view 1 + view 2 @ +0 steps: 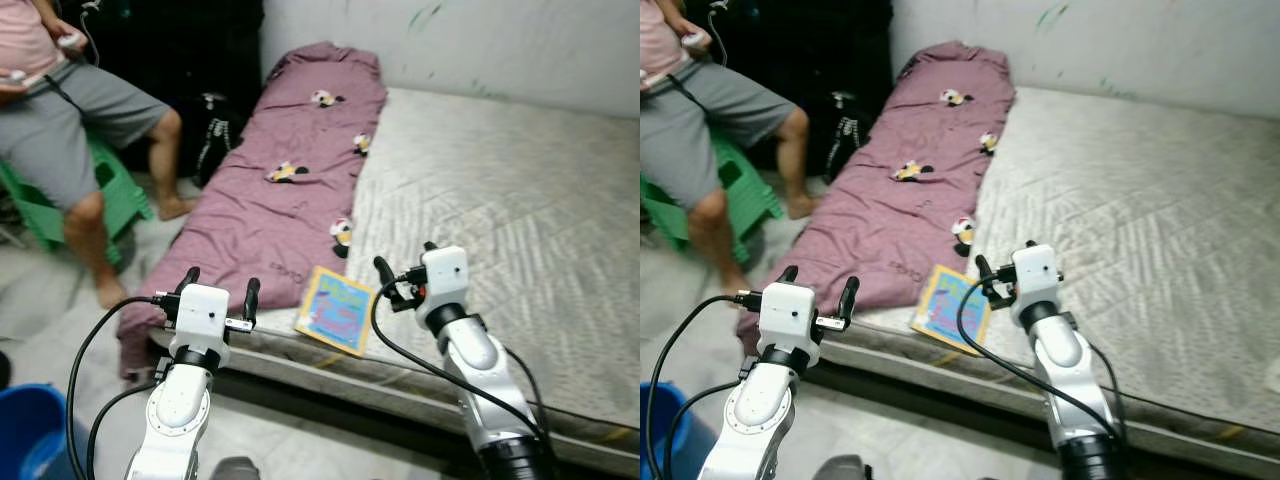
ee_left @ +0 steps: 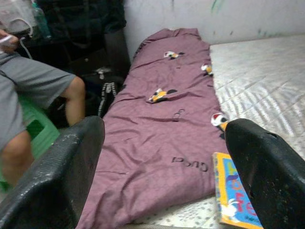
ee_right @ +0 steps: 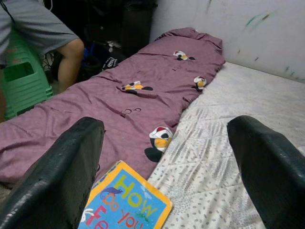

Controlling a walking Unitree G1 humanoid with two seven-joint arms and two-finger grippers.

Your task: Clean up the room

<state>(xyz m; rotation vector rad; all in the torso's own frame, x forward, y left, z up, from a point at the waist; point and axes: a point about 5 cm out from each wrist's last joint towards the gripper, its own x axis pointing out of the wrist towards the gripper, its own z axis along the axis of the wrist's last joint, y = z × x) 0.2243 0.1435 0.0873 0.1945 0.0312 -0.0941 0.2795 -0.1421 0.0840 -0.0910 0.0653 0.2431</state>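
Note:
A colourful children's book (image 1: 337,309) lies flat near the front edge of the mattress (image 1: 520,200), beside a purple blanket (image 1: 285,190) with cartoon prints that runs along the bed's left side. My left gripper (image 1: 220,284) hovers open at the blanket's near corner, to the left of the book. My right gripper (image 1: 405,262) is open too, just to the right of the book and a little above the mattress. The book (image 3: 125,202) shows between the right fingers (image 3: 57,176), and the book's edge (image 2: 233,200) sits by the left fingers (image 2: 267,167).
A person (image 1: 70,120) sits on a green stool (image 1: 110,185) at the left, feet on the floor by the bed. A dark bag (image 1: 212,135) lies between the stool and the bed. A blue bin (image 1: 30,430) stands at the lower left.

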